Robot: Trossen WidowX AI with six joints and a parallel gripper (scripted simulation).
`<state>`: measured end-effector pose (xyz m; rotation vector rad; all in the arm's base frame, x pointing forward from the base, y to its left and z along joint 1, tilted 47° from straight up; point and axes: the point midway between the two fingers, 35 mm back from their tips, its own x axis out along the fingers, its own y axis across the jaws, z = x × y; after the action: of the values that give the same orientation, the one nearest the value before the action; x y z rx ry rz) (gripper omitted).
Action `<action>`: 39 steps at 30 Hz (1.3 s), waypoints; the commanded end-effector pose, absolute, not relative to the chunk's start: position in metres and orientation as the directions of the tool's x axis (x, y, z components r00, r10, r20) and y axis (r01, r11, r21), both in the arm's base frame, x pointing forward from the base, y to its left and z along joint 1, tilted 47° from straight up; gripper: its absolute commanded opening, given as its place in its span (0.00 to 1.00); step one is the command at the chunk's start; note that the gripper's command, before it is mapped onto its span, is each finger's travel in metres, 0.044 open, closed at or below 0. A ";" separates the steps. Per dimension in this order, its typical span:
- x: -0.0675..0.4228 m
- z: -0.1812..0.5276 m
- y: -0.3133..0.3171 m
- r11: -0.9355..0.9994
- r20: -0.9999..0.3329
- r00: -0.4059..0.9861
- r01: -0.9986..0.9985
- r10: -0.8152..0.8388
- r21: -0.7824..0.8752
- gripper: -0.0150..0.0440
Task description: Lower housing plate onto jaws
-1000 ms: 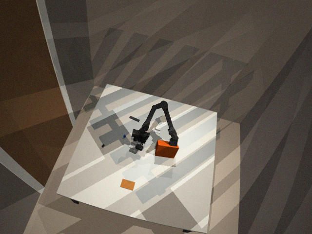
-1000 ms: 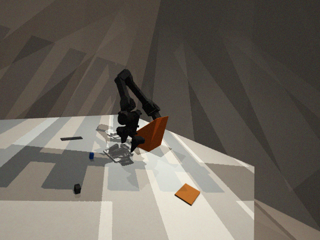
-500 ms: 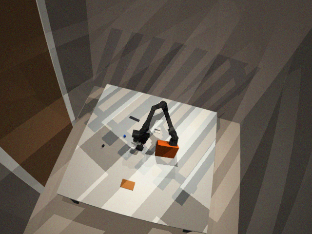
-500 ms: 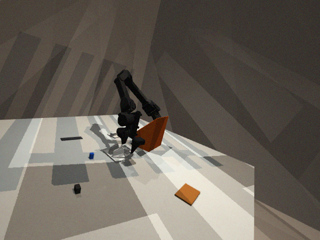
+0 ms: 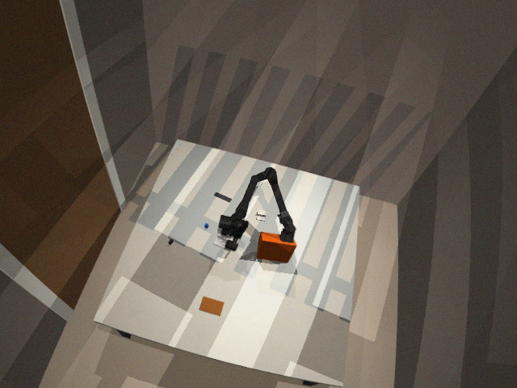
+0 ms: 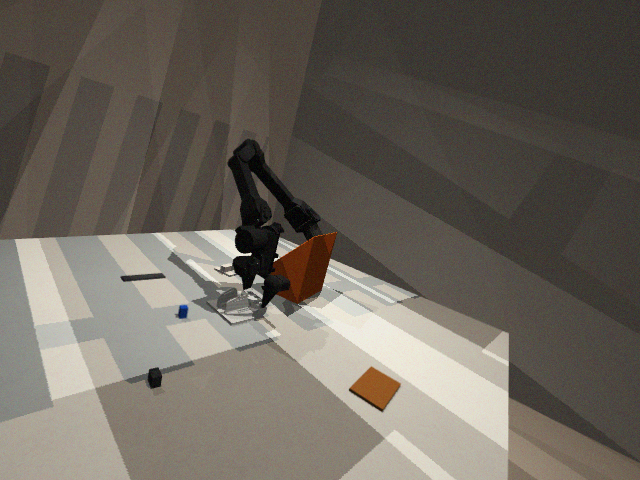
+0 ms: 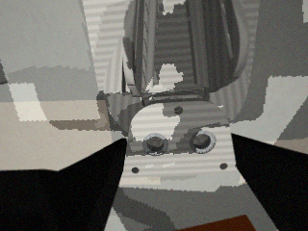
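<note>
My gripper (image 7: 174, 141) (image 6: 255, 297) is shut on the light grey housing plate (image 7: 179, 166), one black finger at each side edge. The plate has a rounded far edge, two large round holes and small dark holes. In the wrist view it lies at the near end of the two grey curved jaws, above the pale base (image 7: 102, 58) (image 6: 219, 310). The left jaw (image 7: 130, 45) and the right jaw (image 7: 243, 43) stand side by side, with a gap between them. The stubs and any contact with the plate cannot be made out.
A large orange block (image 5: 275, 248) (image 6: 310, 271) stands at the arm's foot, close to the gripper. An orange tile (image 5: 212, 305) (image 6: 375, 388), a blue block (image 5: 206, 225) (image 6: 183, 311), a black block (image 5: 170, 241) (image 6: 155, 377) and a dark bar (image 5: 222, 196) (image 6: 143, 276) lie around.
</note>
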<state>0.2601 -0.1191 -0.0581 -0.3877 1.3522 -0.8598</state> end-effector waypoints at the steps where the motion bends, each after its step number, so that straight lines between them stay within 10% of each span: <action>1: 0.259 -0.059 -0.120 0.646 -0.683 -0.022 0.304 -0.730 -0.700 0.85; 39: 0.259 -0.065 -0.125 0.646 -0.683 -0.022 0.303 -0.730 -0.701 0.85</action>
<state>0.2598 -0.1247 -0.0632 -0.3898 1.3528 -0.8593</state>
